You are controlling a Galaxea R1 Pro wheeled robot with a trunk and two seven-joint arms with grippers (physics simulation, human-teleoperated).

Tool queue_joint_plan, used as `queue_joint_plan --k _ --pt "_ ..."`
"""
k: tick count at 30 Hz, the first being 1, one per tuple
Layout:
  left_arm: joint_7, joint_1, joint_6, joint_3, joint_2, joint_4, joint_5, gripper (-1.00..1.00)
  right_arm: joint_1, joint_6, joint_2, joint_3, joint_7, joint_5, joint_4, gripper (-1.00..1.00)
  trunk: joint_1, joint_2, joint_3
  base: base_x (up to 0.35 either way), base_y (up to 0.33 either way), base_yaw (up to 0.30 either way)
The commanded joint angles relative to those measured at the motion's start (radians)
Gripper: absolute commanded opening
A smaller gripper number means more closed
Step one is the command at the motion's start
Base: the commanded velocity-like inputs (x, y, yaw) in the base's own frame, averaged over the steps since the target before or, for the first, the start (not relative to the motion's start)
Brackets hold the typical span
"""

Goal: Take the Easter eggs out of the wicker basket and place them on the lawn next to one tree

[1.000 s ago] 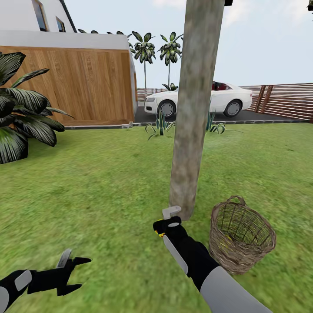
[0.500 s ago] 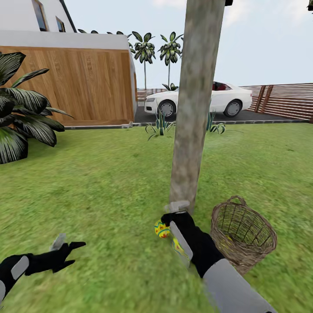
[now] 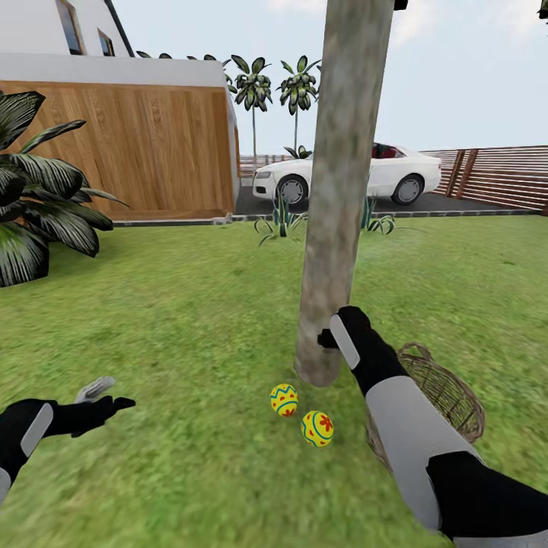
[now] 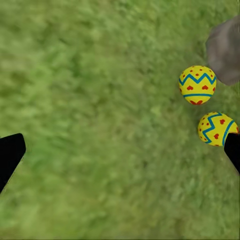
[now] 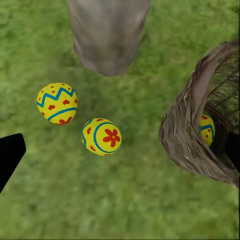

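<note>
Two Easter eggs lie on the lawn (image 3: 175,320) at the foot of the tree (image 3: 335,228): the zigzag egg (image 3: 284,399) just beside the trunk's base, the flower egg (image 3: 317,428) a little further out from it and close to its neighbour without touching. The third egg (image 5: 207,128) sits inside the wicker basket (image 3: 449,396), which stands just beside the trunk on the side away from the two eggs.

The risk lies with that last egg. The right gripper (image 3: 329,338) hangs raised in front of the trunk, above the two eggs on the lawn; the head view shows too little of its fingers to read, but in its wrist view the dark tips sit at opposite edges with nothing between them, so the jaws appear spread and empty. Reaching down, it could catch the thin handle or the woven rim and tip the light basket — or roll it onto the two placed eggs. The eggs are smooth, hard-looking and round, so a glancing pinch could squirt one out, and any nudge could send the pair rolling off from the trunk across short grass.

The left gripper (image 3: 106,399) hovers low over the turf, well out from the trunk, jaws parted and holding nothing. The trunk itself is a straight, mottled grey-brown column; the basket's sides are coarse open weave.
</note>
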Motion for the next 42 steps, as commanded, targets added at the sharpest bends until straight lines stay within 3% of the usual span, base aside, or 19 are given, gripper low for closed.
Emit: queue_joint_plan --k 1,7,8,12,15,20,21,24,31,32,35,39,42 --pt "-0.003 -0.001 0.005 0.004 0.0 -0.001 -0.002 1.0 -0.006 0.002 0.0 0.003 -0.014 -0.012 0.0 1.0 0.0 0.0 -0.001 0.0 0.0 0.0" --pt "-0.002 -0.001 -0.002 0.004 0.006 -0.015 -0.009 1.0 -0.052 0.003 0.002 0.006 -0.027 -0.012 0.001 1.0 0.0 0.0 -0.001 0.0 0.0 0.0" --pt "-0.001 -0.001 -0.001 0.003 0.009 -0.059 -0.011 1.0 -0.066 0.004 -0.01 0.006 -0.028 -0.012 0.001 1.0 0.0 0.0 -0.001 0.0 0.0 0.0" --pt "-0.001 -0.001 0.002 0.003 0.011 -0.087 -0.024 1.0 -0.072 0.003 -0.052 0.002 -0.025 -0.025 0.001 1.0 0.0 0.0 -0.001 0.0 -0.006 0.0" --pt "0.0 -0.001 0.004 0.004 0.018 -0.095 -0.065 1.0 -0.074 0.002 -0.09 -0.001 -0.023 -0.051 -0.001 1.0 0.0 0.0 -0.001 0.0 -0.132 0.0" --pt "0.004 -0.001 0.003 0.007 0.026 -0.097 -0.097 1.0 -0.075 0.002 -0.165 -0.001 -0.023 -0.123 -0.003 1.0 0.0 0.0 -0.001 0.0 -0.264 0.0" --pt "0.017 -0.001 0.002 0.008 0.032 -0.095 -0.102 1.0 -0.075 0.002 -0.203 0.001 -0.023 -0.164 -0.003 1.0 0.0 0.0 -0.001 0.0 -0.322 0.0" --pt "0.026 -0.001 0.001 0.008 0.035 -0.095 -0.104 1.0 -0.075 0.003 -0.232 0.002 -0.024 -0.179 0.003 1.0 0.0 0.0 -0.001 0.0 -0.327 0.0" --pt "0.032 -0.001 0.013 0.006 0.035 -0.119 -0.106 1.0 -0.075 0.004 -0.252 0.002 -0.022 -0.187 0.111 1.0 0.0 0.0 -0.001 0.0 -0.321 0.0" --pt "0.036 -0.001 0.057 0.003 0.032 -0.144 -0.109 1.0 -0.075 0.004 -0.253 0.0 -0.019 -0.188 0.176 1.0 0.0 0.0 -0.001 0.0 -0.313 0.0" --pt "0.043 -0.001 0.142 0.003 0.028 -0.19 -0.118 1.0 -0.075 0.004 -0.253 0.001 -0.017 -0.189 0.254 1.0 0.0 0.0 -0.001 0.0 -0.312 0.0" --pt "0.045 -0.001 0.182 0.004 0.025 -0.242 -0.122 1.0 -0.077 0.01 -0.253 0.001 -0.016 -0.19 0.304 1.0 0.0 0.0 -0.001 0.0 -0.289 0.0" --pt "0.045 -0.001 0.192 0.004 0.024 -0.264 -0.125 1.0 -0.129 0.014 -0.25 0.002 -0.008 -0.19 0.425 1.0 0.0 0.0 -0.001 0.0 -0.141 0.0"
